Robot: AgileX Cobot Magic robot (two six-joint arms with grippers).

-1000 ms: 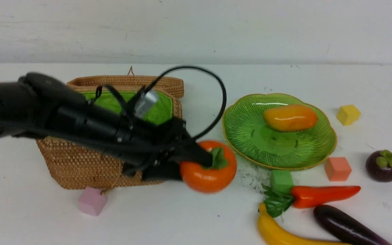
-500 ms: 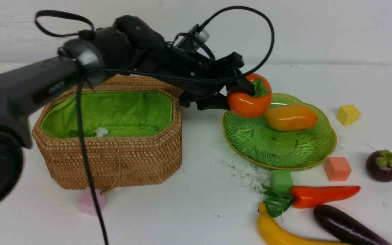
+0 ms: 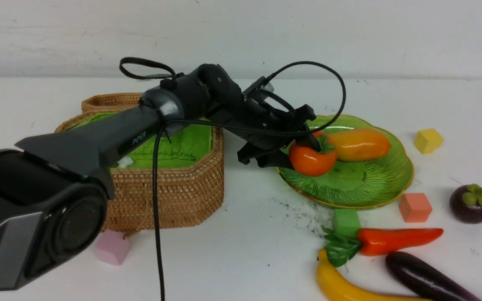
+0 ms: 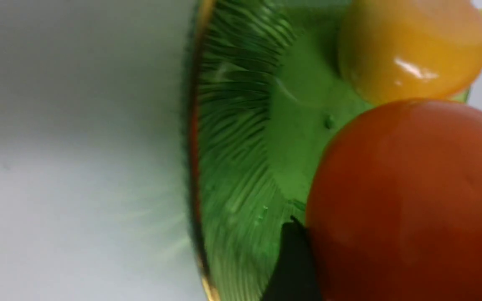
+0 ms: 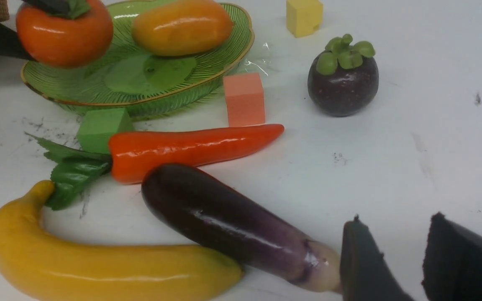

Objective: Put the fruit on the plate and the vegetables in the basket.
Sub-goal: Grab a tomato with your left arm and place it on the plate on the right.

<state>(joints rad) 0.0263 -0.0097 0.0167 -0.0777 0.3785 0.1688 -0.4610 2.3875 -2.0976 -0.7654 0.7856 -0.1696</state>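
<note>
Persimmon [image 3: 311, 161] sits at the plate's [image 3: 375, 188] 9 o'clock edge, pinched by the left gripper [image 3: 300, 154]: we see one finger across its green cap and the other against its side toward the basket [image 3: 174, 192]. We cannot tell whether its underside touches the ribbed dish or hangs just above it. In the left wrist view it fills the near corner, one dark finger beside it. On the plate's 12 to 1 o'clock part lies the mango [image 3: 358, 144], just beside the persimmon. At 9 o'clock from the plate stands the basket with its lid back, green lining showing; we see a small white patch inside, too little to name. A pink cube [image 3: 113, 247] lies at the basket's 7 o'clock corner. On the table [image 3: 241, 251] at the plate's 2 o'clock is a yellow cube [image 3: 428, 141], at 4 o'clock a salmon cube [image 3: 415, 207] just beside the rim, and farther out that way the mangosteen [image 3: 472, 203], upright. At 6 o'clock a green cube [image 3: 346, 223] lies near the rim, and just beyond it lies the pepper [image 3: 396, 240], leaves toward 9 o'clock and tip toward 3. Closer to us lie the banana [image 3: 345, 288] and, at its 3 o'clock, the eggplant [image 3: 425, 278]. In its wrist view the right gripper [image 5: 396, 217] hangs low over the table with its jaws spread and bare table between them, the eggplant's pale end just beside one finger.
</note>
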